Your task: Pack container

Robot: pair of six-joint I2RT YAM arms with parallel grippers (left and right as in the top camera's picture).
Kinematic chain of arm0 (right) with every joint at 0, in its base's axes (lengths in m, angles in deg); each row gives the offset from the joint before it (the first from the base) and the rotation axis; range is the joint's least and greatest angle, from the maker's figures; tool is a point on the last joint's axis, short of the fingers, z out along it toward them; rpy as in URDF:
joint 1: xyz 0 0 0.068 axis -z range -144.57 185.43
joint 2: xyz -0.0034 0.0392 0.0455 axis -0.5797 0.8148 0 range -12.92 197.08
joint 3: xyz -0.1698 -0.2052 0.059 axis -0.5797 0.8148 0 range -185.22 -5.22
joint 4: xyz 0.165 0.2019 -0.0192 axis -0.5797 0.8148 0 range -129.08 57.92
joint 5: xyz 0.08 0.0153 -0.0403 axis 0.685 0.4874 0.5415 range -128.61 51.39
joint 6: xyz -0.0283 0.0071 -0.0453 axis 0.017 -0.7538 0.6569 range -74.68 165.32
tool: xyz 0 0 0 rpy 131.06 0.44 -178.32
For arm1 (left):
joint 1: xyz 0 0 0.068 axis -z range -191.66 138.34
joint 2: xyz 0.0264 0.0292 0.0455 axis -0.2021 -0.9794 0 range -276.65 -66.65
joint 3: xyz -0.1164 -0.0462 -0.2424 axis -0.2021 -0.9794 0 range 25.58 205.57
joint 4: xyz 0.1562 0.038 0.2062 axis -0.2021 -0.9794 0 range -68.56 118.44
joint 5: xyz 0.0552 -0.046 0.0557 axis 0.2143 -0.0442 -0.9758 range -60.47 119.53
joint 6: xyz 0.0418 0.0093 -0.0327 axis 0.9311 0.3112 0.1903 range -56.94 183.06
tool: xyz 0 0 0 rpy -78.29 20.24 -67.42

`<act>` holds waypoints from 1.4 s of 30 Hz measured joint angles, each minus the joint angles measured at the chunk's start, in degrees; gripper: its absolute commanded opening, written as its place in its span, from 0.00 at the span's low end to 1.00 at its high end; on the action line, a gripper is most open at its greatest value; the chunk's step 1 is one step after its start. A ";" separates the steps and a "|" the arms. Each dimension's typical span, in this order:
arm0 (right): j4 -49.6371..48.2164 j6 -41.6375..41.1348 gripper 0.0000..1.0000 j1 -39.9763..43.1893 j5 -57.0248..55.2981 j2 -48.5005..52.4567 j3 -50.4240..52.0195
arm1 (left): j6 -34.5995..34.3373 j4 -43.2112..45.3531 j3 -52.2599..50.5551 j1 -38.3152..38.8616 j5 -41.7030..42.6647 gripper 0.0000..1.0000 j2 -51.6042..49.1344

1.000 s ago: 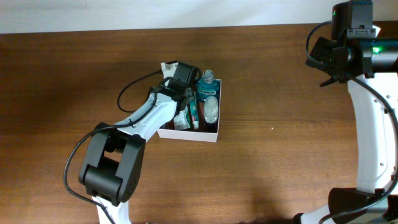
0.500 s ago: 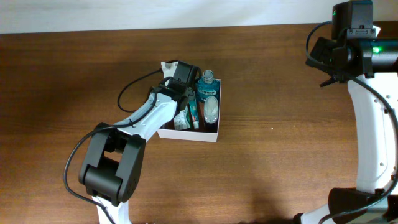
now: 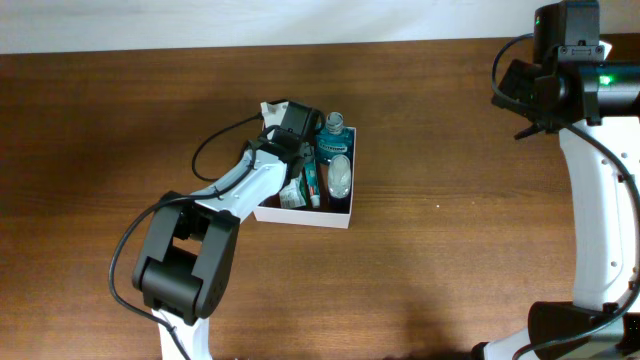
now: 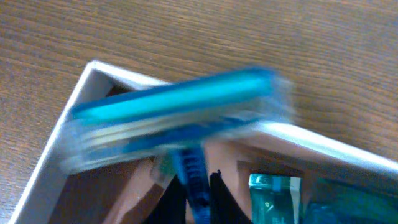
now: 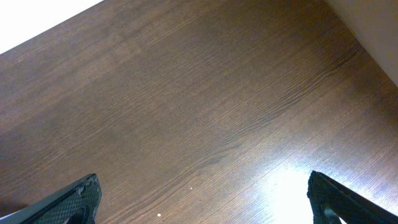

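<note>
Right now the left jaws are gripping the blue handle of a razor [image 4: 174, 118], with a black finger [image 4: 173, 202] pressing on each side. Against 1 second ago, the left arm's elbow is sitting slightly shifted, yet the blurred razor head is hovering over nearly the same far-left corner of the container [image 3: 320, 218], and the razor is already going in. The container is resting mid-bench [image 3: 450, 260], holding at least 4 toiletries: a blue bottle [image 3: 335, 135], a pale oval piece [image 3: 342, 175], a tube [image 3: 312, 180] and a white-green pack [image 3: 292, 193]. The right jaws are hanging wide open, well apart, over bare bench.
</note>
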 measured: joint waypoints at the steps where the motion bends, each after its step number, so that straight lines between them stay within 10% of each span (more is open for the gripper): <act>1: 0.00 0.00 0.99 0.00 -0.02 0.00 0.00 | 0.17 0.07 0.00 0.04 -0.02 0.06 0.00; 19: 0.02 0.00 0.99 0.00 0.00 0.00 0.00 | 2.75 -13.18 0.07 0.04 2.51 0.08 12.00; 22: 0.00 0.00 0.99 0.00 0.00 0.00 0.00 | 2.75 -15.78 0.24 0.04 5.81 0.20 13.49; 25: 0.00 -0.02 0.99 0.00 -0.02 0.00 0.00 | 3.26 -18.14 0.22 0.04 8.04 0.99 13.44; 42: -0.02 -0.02 0.99 0.00 -0.02 0.00 0.00 | 6.05 -18.97 0.55 -7.43 -0.02 0.99 28.26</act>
